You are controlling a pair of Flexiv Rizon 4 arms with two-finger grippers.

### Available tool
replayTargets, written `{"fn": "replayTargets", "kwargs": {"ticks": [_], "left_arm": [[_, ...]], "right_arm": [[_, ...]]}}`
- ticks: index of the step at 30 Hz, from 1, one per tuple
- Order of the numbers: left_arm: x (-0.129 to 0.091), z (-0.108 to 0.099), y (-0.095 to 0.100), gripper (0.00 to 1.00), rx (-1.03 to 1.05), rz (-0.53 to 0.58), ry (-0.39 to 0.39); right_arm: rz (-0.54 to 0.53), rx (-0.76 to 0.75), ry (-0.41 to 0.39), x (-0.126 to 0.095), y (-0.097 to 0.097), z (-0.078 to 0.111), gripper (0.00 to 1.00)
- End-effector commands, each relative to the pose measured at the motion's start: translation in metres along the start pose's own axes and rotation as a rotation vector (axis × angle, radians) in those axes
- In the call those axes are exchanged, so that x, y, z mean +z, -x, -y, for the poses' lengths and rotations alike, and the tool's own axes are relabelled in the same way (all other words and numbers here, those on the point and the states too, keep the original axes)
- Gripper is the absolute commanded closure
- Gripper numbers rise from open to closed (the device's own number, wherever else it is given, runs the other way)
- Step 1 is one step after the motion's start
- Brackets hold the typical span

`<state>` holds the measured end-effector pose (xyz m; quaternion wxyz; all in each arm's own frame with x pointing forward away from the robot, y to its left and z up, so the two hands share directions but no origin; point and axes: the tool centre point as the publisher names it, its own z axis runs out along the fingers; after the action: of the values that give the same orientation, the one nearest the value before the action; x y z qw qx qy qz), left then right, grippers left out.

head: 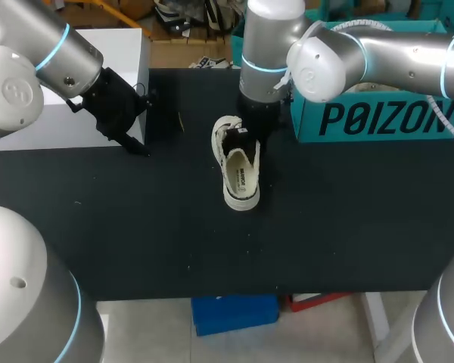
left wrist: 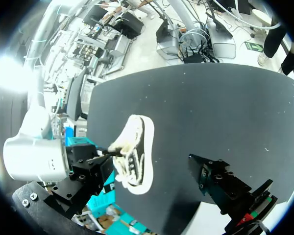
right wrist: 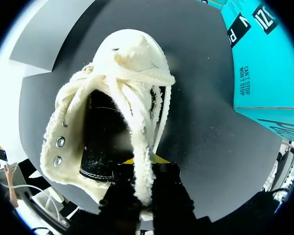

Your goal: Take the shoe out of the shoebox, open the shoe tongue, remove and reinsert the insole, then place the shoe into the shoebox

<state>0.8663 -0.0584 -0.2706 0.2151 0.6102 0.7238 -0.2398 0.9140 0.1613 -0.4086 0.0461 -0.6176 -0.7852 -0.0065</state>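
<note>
- Across the whole black worktop (head: pixel 348 227): only two boxes and one shoe to watch.
- Standing at the far right edge: teal shoebox (head: pixel 378 121), just beside the action and waiting for the return trip.
- Parked at the far left: white box (head: pixel 98 83), with the left arm (head: pixel 53 53) in front of it and well apart from the shoe. The left jaws are spread.
- Reaching in from the right and dropping straight down over the far end of the shoe: right arm (head: pixel 378 53), clearly the nearer one.
- Lying mid-worktop, out of the shoebox, sole down: cream shoe (head: pixel 238 174). Long axis running near-to-far, heel toward the robot, toe end under the right jaws.
- Stretched back from the toe along that same axis, right between the yellow tips: fleecy edge of the shoe's side flap. Right jaws narrow, looking pinched on it from both sides.
- Showing beside the flap: dark tongue of the shoe, facing up.
- Judging the key line: pulling along the shoe's length, away from the toe, probably widens the shoe's mouth for the insole.
</note>
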Motion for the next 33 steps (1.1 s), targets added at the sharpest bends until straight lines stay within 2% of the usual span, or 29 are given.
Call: {"fn": "replayTargets", "kwargs": {"ticks": [1, 20, 22, 24, 25, 33], "left_arm": [[0.001, 0.001, -0.001, 0.0, 0.002, 0.003, 0.005], [0.001, 0.001, -0.001, 0.0, 0.002, 0.003, 0.005], [0.001, 0.001, -0.001, 0.0, 0.002, 0.003, 0.005], [0.001, 0.001, -0.001, 0.0, 0.002, 0.003, 0.005], [0.001, 0.001, -0.001, 0.0, 0.002, 0.003, 0.005], [0.001, 0.001, -0.001, 0.0, 0.002, 0.003, 0.005]], "right_arm": [[0.0, -0.001, -0.002, 0.003, 0.0, -0.003, 1.0], [-0.005, -0.016, -0.004, 0.001, 0.0, 0.0, 1.0], [0.008, -0.046, -0.01, -0.016, 0.004, 0.001, 1.0], [0.009, -0.048, -0.01, -0.017, 0.005, 0.001, 1.0], [-0.009, -0.1, -0.002, -0.035, 0.004, 0.001, 1.0], [0.016, -0.404, 0.001, -0.104, 0.004, 0.004, 1.0]]}}
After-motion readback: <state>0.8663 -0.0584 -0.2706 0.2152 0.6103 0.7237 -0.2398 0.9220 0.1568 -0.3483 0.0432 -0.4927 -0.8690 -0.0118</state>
